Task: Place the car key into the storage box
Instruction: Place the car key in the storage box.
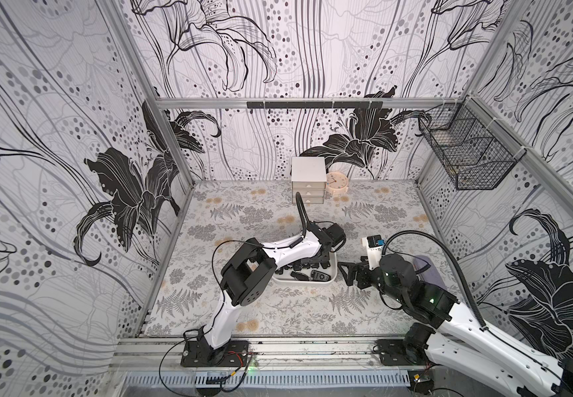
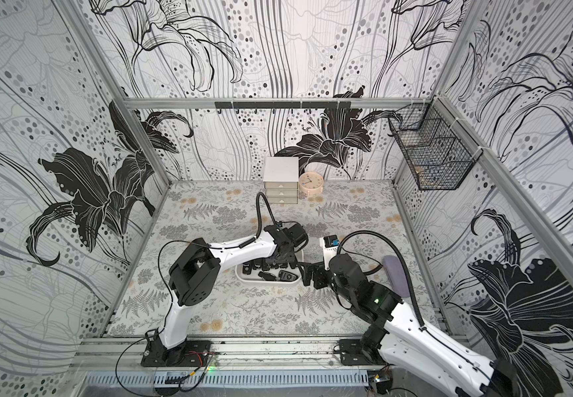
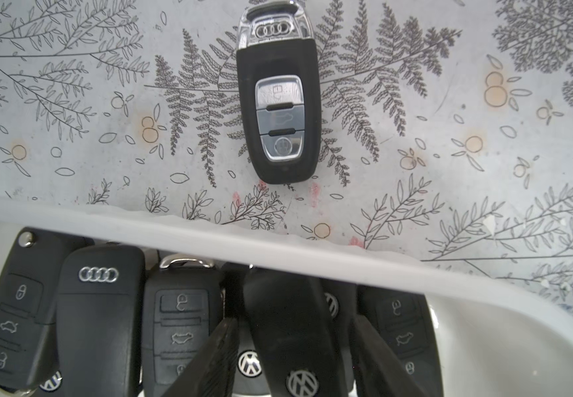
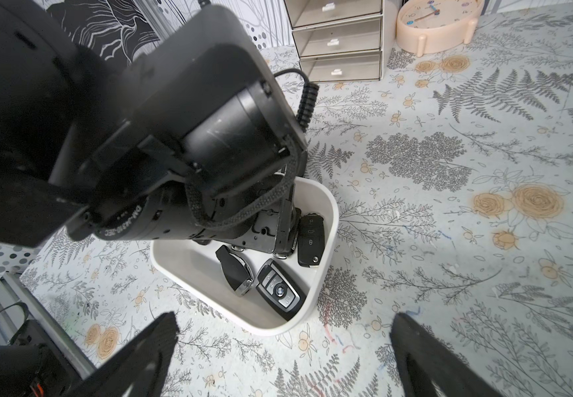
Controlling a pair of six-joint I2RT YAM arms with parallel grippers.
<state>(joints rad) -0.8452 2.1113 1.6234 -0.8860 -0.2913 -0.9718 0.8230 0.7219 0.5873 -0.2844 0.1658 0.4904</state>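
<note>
So the table [image 1: 278, 309] has both arms reaching toward the middle. The left arm [image 1: 288, 251] hangs over the white box [image 1: 298, 281], and the right arm [image 1: 450, 309] sits just off the box's right wall. The right gripper [image 4: 285, 316] has its jaws spread wide over the mat. The left gripper [image 3: 295, 319] points down into the box with its jaws slightly parted. A black VW key [image 3: 295, 347] lies loose between them with a sliver of gap on each side, on top of the other keys [image 3: 99, 319] lined up in the box. One Audi key [image 3: 278, 113] is on the mat just outside the rim.
</note>
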